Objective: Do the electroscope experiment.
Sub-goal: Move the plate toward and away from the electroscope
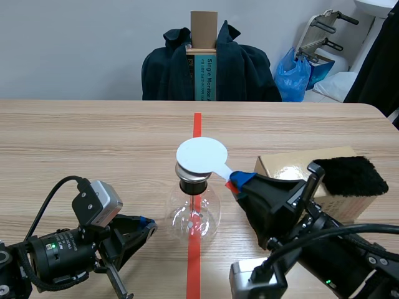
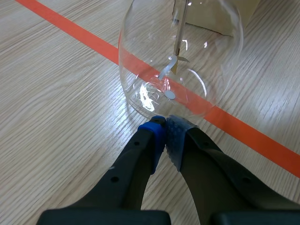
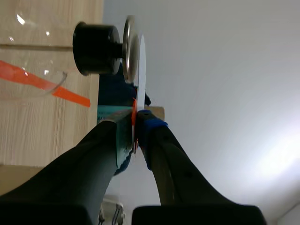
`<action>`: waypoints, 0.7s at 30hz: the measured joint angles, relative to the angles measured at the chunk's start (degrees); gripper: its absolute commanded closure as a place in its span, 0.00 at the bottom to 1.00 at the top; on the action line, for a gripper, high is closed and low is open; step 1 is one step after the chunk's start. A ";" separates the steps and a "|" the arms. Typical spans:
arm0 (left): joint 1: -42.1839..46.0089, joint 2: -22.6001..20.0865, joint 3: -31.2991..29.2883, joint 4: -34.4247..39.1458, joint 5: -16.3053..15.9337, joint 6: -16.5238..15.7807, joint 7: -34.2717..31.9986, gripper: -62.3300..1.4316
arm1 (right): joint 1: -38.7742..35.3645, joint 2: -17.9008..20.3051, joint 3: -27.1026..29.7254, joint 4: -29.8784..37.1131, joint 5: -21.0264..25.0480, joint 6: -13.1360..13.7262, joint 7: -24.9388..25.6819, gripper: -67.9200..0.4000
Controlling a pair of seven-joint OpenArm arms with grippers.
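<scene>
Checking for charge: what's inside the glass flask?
A thin metal rod hangs inside the flask, with small foil leaves splayed at its end. The black stopper hides the rod's top.

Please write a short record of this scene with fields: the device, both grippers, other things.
device: glass flask with black stopper, standing on the tape line
right gripper: shut on white paddle, its disc lying on the flask's metal plate
left gripper: shut on nothing, tips at the flask's base
other: cardboard box, black fur pad on it
</scene>
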 measured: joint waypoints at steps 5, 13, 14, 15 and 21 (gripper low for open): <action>0.00 0.00 0.00 0.00 0.00 0.00 0.00 0.93 | 0.00 0.00 0.00 0.00 0.02 0.00 -7.67 0.98; 0.00 0.00 0.00 0.00 0.00 0.00 0.02 0.93 | 0.00 0.00 0.00 0.00 0.04 0.02 -16.17 0.98; 0.00 0.00 0.00 0.00 0.00 0.00 0.02 0.93 | 0.00 0.00 0.00 0.00 0.04 0.02 -16.96 0.98; 0.00 0.00 0.00 0.00 0.00 0.00 0.02 0.93 | 0.00 0.00 0.00 0.00 0.04 0.02 -17.46 0.98; 0.00 0.00 0.00 0.00 0.00 0.00 0.02 0.93 | 0.00 0.00 0.00 0.00 0.04 0.02 -17.70 0.98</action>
